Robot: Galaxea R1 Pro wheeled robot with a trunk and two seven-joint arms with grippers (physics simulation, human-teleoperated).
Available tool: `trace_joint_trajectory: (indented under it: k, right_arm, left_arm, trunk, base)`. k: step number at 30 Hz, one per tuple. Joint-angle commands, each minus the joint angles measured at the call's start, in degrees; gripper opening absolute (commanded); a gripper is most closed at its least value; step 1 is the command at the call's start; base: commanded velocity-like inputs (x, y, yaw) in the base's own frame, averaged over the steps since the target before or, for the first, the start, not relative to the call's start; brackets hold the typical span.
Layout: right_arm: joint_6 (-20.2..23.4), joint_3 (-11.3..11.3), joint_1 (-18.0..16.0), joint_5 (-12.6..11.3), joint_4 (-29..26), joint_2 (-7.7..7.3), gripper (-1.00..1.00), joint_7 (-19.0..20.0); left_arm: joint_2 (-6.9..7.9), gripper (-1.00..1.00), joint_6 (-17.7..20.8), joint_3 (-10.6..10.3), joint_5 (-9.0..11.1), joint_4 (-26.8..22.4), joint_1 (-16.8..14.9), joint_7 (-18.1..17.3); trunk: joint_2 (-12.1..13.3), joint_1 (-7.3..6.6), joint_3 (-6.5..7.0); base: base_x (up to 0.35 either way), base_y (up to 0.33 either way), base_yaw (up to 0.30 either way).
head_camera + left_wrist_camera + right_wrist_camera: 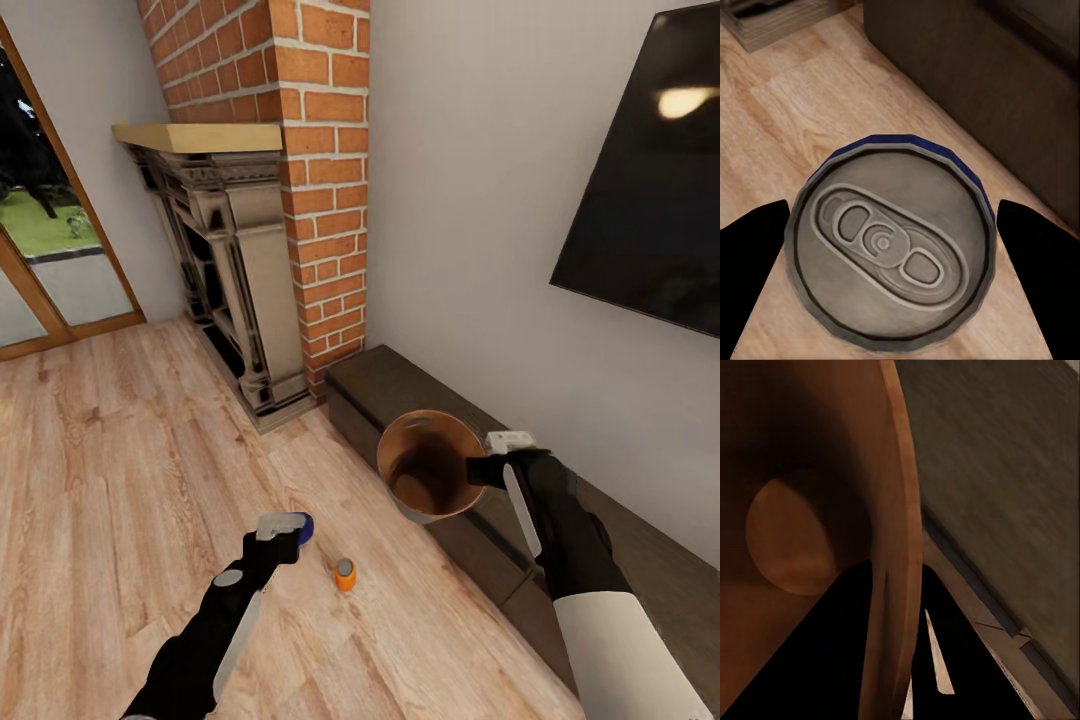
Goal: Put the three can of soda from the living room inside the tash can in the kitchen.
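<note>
Blue can [889, 247], orange can [345, 574], tilted bucket [432, 478].

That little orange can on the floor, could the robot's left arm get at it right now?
Probably not yet. The orange can stands on bare floor just beside the left hand, nothing between them, but that hand looks already closed around the blue can, so it would have to drop that first.

The robot has two slim arms. The left arm [205, 640] is glossy black with a long pale grey stripe along its side and a small round grey cap near the wrist. Its left gripper [283, 526] has a pale grey block at the tip. The right arm [580, 560] is black near the wrist with a white stripe, and white further back. The right gripper [500, 452] carries a small white block.
</note>
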Motion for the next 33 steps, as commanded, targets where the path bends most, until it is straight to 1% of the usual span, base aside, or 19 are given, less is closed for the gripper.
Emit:
trace_joint_trajectory:
  k: [1, 3, 5, 6, 8, 9, 12, 13, 16, 17, 19, 20, 22, 24, 27, 28, 29, 31, 33]
  right_arm:
    - [-0.02, 0.57, -0.03, -1.51, -0.25, 0.03, -1.0, 0.22]
    - [-0.05, 1.9, -0.03, -1.47, 0.64, 0.06, -1.0, 0.22]
    - [-0.07, 2.23, -0.03, -1.46, 1.07, 0.07, -1.0, 0.22]
    - [-0.09, 2.44, -0.03, -1.45, 1.39, 0.08, -1.0, 0.22]
    - [-0.09, 2.58, -0.03, -1.45, 1.6, 0.1, -1.0, 0.22]
    - [-0.1, 2.7, -0.03, -1.44, 1.78, 0.14, -1.0, 0.22]
    - [-0.11, 2.76, -0.03, -1.44, 1.9, 0.2, -1.0, 0.22]
    - [-0.11, 2.78, -0.03, -1.44, 1.96, 0.22, -1.0, 0.22]
    - [-0.11, 2.8, 0.0, -1.44, 2.0, 0.24, -1.0, 0.22]
    - [-0.11, 2.81, 0.02, -1.44, 2.02, 0.25, -1.0, 0.22]
    - [-0.11, 2.81, 0.04, -1.44, 2.03, 0.32, -1.0, 0.22]
    - [-0.11, 2.81, 0.04, -1.44, 2.04, 0.36, -1.0, 0.22]
    - [-0.11, 2.82, 0.1, -1.44, 2.08, 0.39, -1.0, 0.22]
    - [-0.11, 2.82, 0.27, -1.44, 2.11, 0.42, -1.0, 0.22]
    - [-0.11, 2.82, 0.37, -1.44, 2.15, 0.46, -1.0, 0.22]
    - [-0.11, 2.82, 0.43, -1.44, 2.56, 0.49, -1.0, 0.22]
    - [-0.11, 2.82, 0.46, -1.44, 3.08, 0.51, -1.0, 0.19]
    - [-0.15, 2.82, 0.48, -1.44, 3.97, 0.52, -1.0, 0.16]
    - [-0.18, 2.82, 0.49, -1.44, 5.01, 0.49, -1.0, 0.15]
  left_arm:
    - [0.37, -1.0, 0.63, 0.12, 0.04, -0.98, 0.01, -0.78]
    - [1.72, -1.0, 5.21, 0.67, 0.38, -4.98, 0.01, -2.64]
    - [2.22, -1.0, 8.1, 1.0, 1.12, -7.03, 0.01, -3.63]
    - [2.7, -1.0, 10.73, 1.3, 2.36, -8.95, 0.01, -4.97]
    - [3.31, -1.0, 12.91, 1.53, 4.0, -10.58, 0.01, -6.7]
    - [4.47, -1.0, 15.35, 1.74, 6.67, -12.39, -0.01, -9.49]
    - [5.83, -1.0, 16.79, 1.85, 9.24, -13.74, 0.0, -12.19]
    - [6.77, -1.0, 17.35, 1.9, 10.88, -14.42, 0.01, -14.02]
    - [8.08, -1.0, 17.99, 1.93, 13.21, -15.02, 0.01, -16.81]
    - [8.87, -1.0, 18.56, 1.95, 14.73, -15.27, 0.01, -18.77]
    - [9.62, -1.0, 19.46, 1.95, 16.21, -15.43, 0.01, -20.69]
    - [10.25, -1.0, 20.46, 1.98, 17.55, -15.53, 0.01, -22.51]
    - [10.76, -1.0, 21.18, 2.04, 18.66, -15.6, 0.01, -24.27]
    - [11.47, -1.0, 21.95, 2.2, 19.96, -15.67, 0.01, -27.98]
    - [12.1, -1.0, 22.29, 2.27, 20.52, -15.69, 0.0, -32.53]
    - [12.41, -1.0, 22.43, 2.29, 20.67, -15.7, 0.0, -36.33]
    - [12.64, -1.0, 22.49, 2.3, 20.73, -15.71, 0.01, -38.79]
    - [12.95, -1.0, 22.57, 2.31, 20.78, -15.71, 0.01, -41.64]
    - [13.51, -1.0, 22.62, 2.32, 20.86, -15.71, 0.01, -43.59]
  trunk:
    - [0.0, 0.0, 0.01]
    - [0.0, 0.0, 0.01]
    - [0.0, 0.0, 0.01]
    - [0.0, 0.0, 0.01]
    - [0.0, 0.0, 0.01]
    - [0.0, 0.0, 0.01]
    - [0.0, 0.0, 0.01]
    - [0.0, 0.0, 0.01]
    - [0.0, 0.0, 0.01]
    - [0.0, 0.0, 0.01]
    - [0.0, 0.0, 0.01]
    - [0.0, 0.0, 0.01]
    - [0.0, 0.0, 0.01]
    - [0.0, 0.0, 0.01]
    - [0.0, 0.0, 0.01]
    - [0.0, 0.0, 0.01]
    - [0.0, 0.0, 0.01]
    - [0.0, 0.0, 0.01]
    - [0.0, 0.0, 0.01]
  base:
    - [0.0, 0.0, 0.0]
    - [0.0, 0.0, 0.0]
    - [0.0, 0.0, 0.0]
    - [0.0, 0.0, 0.0]
    - [0.0, 0.0, 0.0]
    - [0.0, 0.0, 0.0]
    - [0.0, 0.0, 0.0]
    - [0.0, 0.0, 0.0]
    - [0.0, 0.0, 0.0]
    - [0.0, 0.0, 0.0]
    - [0.0, 0.0, 0.0]
    - [0.0, 0.0, 0.0]
    - [0.0, 0.0, 0.0]
    - [0.0, 0.0, 0.0]
    - [0.0, 0.0, 0.0]
    - [0.0, 0.0, 0.0]
    - [0.0, 0.0, 0.0]
    - [0.0, 0.0, 0.0]
    - [0.0, 0.0, 0.0]
